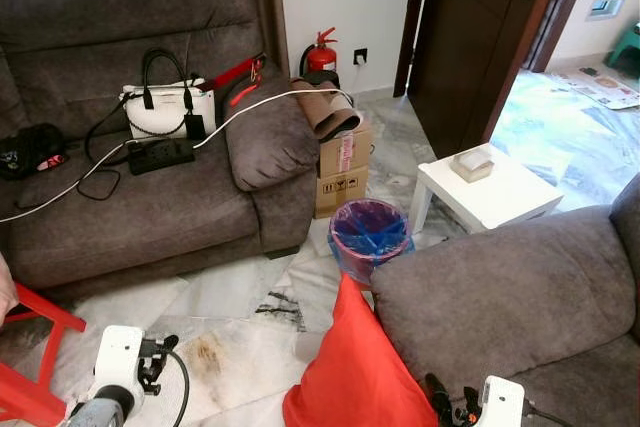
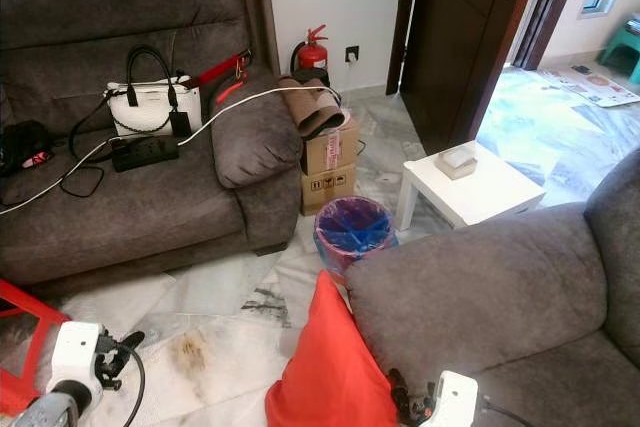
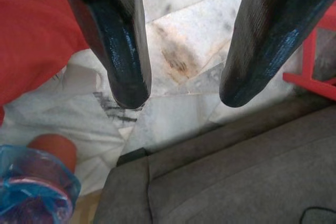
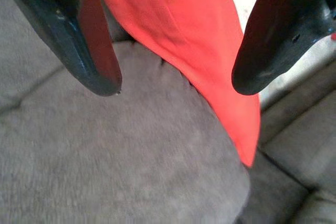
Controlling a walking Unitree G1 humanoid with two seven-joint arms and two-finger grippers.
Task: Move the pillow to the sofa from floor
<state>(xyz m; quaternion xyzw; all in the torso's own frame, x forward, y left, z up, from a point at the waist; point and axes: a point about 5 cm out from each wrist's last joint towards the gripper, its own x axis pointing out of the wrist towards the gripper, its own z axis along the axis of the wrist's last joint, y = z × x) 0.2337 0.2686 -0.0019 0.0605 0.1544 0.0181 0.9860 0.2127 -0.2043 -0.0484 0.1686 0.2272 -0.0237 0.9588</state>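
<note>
The red pillow (image 1: pixel 350 377) stands on its edge on the marble floor and leans against the armrest of the grey sofa (image 1: pixel 500 287) on my right. My right gripper (image 4: pixel 176 85) is low beside that armrest, open, with the pillow (image 4: pixel 199 51) running between its spread fingers (image 4: pixel 273 51) over the sofa fabric. Over the floor to the left, my left gripper (image 3: pixel 176 93) is open with nothing in it; the pillow (image 3: pixel 31 30) lies off to one side of its fingers (image 3: pixel 123 51).
A second grey sofa (image 1: pixel 150 217) at the left carries a white handbag (image 1: pixel 168 107), a power strip (image 1: pixel 160 155) and cables. A bin with a blue bag (image 1: pixel 368 235), cardboard boxes (image 1: pixel 343 172), a white side table (image 1: pixel 490 192) and a red stool (image 1: pixel 30 367) ring the floor.
</note>
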